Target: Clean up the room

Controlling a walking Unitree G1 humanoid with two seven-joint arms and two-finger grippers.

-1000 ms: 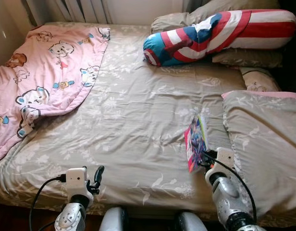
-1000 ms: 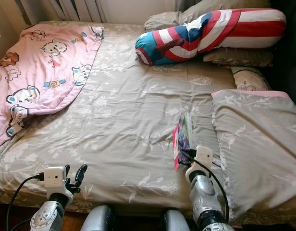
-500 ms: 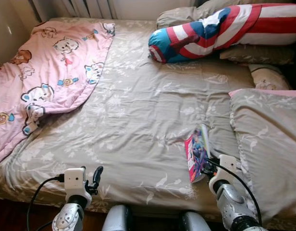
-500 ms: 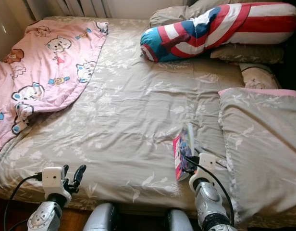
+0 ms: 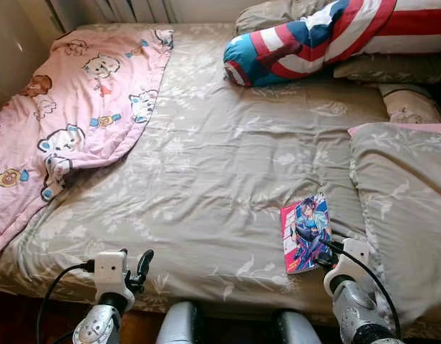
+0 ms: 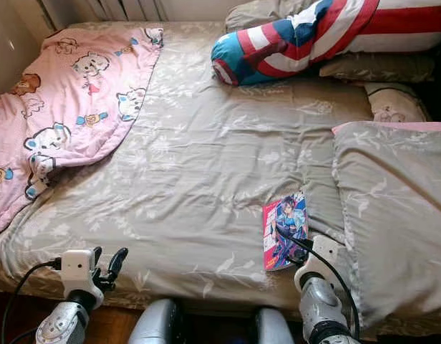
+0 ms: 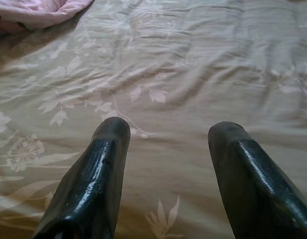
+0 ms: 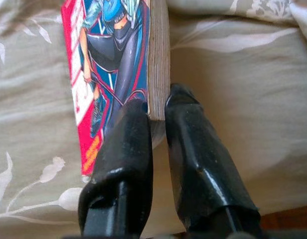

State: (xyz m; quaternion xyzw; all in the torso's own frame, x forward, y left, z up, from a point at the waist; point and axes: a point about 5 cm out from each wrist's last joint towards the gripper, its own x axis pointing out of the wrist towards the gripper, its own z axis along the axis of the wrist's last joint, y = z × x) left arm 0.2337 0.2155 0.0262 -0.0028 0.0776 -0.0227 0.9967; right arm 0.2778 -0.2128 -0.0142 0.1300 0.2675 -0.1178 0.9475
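A manga book [image 5: 305, 231] with a bright pink and blue cover is held tilted, cover up, over the grey-green flowered bedspread [image 5: 206, 179], near the bed's front right. My right gripper [image 8: 156, 107] is shut on the book's near corner, one finger over the cover and one under the pages [image 8: 158, 55]. In the eye views that gripper [image 5: 322, 256] sits just at the book's near edge. My left gripper [image 5: 138, 265] hovers open over the bedspread near the front left edge, its fingers [image 7: 106, 149] apart with nothing between them.
A pink cartoon blanket [image 5: 70, 122] covers the bed's left side. A red, white and blue bolster [image 5: 306, 43] lies at the head with pillows behind. A grey pillow [image 5: 406, 208] lies right of the book. Dark floor [image 5: 20, 315] runs below the front edge.
The book, which stood up on its edge in my right gripper, has tipped down and is now held tilted, cover up. The camera has shifted a little. The left gripper stays open.
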